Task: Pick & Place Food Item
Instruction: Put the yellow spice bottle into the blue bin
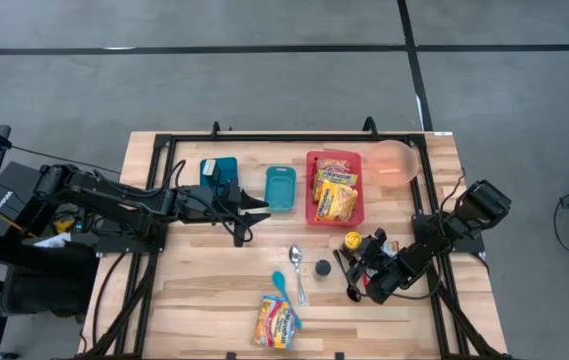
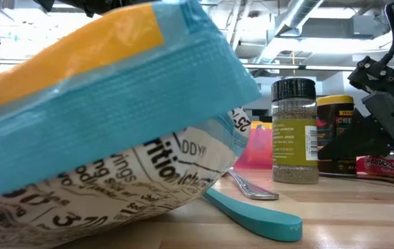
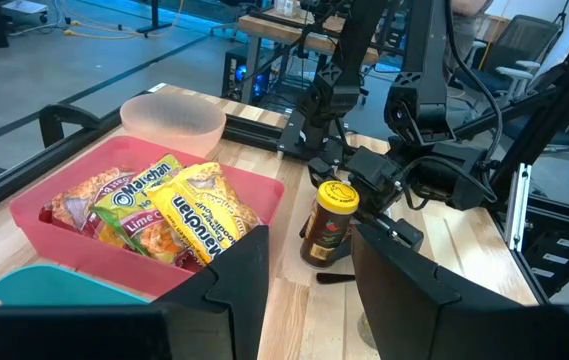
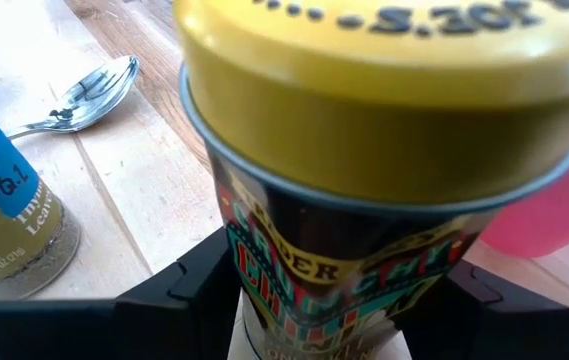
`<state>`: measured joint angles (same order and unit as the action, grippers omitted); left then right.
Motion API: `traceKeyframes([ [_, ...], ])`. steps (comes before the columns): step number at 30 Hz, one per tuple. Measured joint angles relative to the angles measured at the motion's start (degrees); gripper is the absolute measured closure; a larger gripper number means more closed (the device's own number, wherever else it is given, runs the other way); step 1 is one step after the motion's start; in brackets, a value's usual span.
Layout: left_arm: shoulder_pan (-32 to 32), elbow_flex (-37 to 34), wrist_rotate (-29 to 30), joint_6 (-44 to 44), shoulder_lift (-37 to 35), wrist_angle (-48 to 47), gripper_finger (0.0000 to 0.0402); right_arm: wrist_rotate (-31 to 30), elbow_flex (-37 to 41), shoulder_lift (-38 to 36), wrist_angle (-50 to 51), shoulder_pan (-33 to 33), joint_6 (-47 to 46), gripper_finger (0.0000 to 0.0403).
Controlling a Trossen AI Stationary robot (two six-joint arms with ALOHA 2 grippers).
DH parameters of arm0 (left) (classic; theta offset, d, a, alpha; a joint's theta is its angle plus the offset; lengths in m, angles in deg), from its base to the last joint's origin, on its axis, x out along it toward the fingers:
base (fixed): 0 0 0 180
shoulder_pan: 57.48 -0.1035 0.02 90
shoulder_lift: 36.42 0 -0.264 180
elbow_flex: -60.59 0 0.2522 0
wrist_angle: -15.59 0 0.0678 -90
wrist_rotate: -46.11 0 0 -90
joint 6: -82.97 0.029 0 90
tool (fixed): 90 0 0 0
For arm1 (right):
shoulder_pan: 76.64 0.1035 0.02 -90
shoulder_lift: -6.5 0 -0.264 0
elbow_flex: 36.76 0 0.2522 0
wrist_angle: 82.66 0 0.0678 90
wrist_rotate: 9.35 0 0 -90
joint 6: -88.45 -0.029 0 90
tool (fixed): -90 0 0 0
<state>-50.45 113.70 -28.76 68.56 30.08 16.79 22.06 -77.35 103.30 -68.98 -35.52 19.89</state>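
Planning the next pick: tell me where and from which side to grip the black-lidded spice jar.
Grip the spice jar across its straight glass body, below the black lid, coming down from above: it stands upright and apart from the spoon. The right gripper, already around the yellow-lidded can, is nearest.

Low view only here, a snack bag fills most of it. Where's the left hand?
Observer: The left hand is open, beside the teal tub, on the side away from the red tray.
Operator: What's in that tray?
Observer: Noodle packets.
Operator: Right hand?
Observer: The right hand is at the yellow-lidded jar, which stands upright on the table.
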Motion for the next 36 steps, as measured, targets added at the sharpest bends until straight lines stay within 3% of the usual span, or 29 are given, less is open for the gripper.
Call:
traceKeyframes([
  [24,0.0,0.0,0.0,0.0,0.0,0.0,0.0262,0.7,0.0,-1.0,0.0,0.0,0.7,0.0199],
  [36,0.0,0.0,0.0,0.0,0.0,0.0,0.0262,2.5,-5.9,-12.8,3.0,-1.6,20.3,0.0199],
])
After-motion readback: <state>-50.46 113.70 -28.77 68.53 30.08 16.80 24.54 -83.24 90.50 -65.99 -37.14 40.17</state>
